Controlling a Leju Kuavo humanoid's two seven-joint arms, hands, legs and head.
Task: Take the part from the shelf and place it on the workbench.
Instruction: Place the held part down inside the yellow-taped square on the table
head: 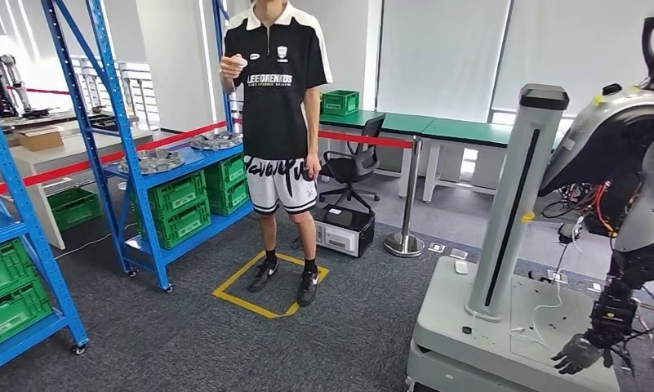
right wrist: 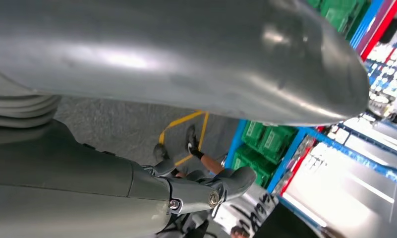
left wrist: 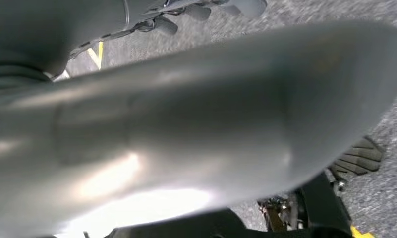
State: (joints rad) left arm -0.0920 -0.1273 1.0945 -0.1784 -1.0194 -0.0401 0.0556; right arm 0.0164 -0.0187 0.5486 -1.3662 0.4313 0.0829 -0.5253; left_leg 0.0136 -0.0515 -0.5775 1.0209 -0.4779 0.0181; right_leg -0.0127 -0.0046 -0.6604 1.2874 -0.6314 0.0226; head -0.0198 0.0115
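Right hand [right wrist: 189, 191] hangs by the robot's side over grey carpet, thick thumb stretched out, fingers apart, nothing in it. Of the left hand [left wrist: 201, 11] I see blurred dark fingers beyond the arm; whether they are spread or curled I cannot tell.

From the head view, the parts [head: 149, 161] lie on the middle board of the blue shelf [head: 115, 122], well apart from both hands. They are 2 heaps of grey metal pieces, the second [head: 215, 140] further along the same board, with green crates [head: 179, 208] on the boards beneath. A person [head: 278, 90] stands near the shelf, feet on a yellow taped square [head: 240, 302]. A second robot [head: 625, 155] on a grey column stand is at the right.

By my judgement the task is at its approach step: no part is lifted. The next move calls for turning and walking to the shelf, then raising one arm to the board.

The parts lie flat. They are too small here to tell a long axis or heading. Green-topped counters [head: 438, 129] stand at the back; which is the workbench is unclear.
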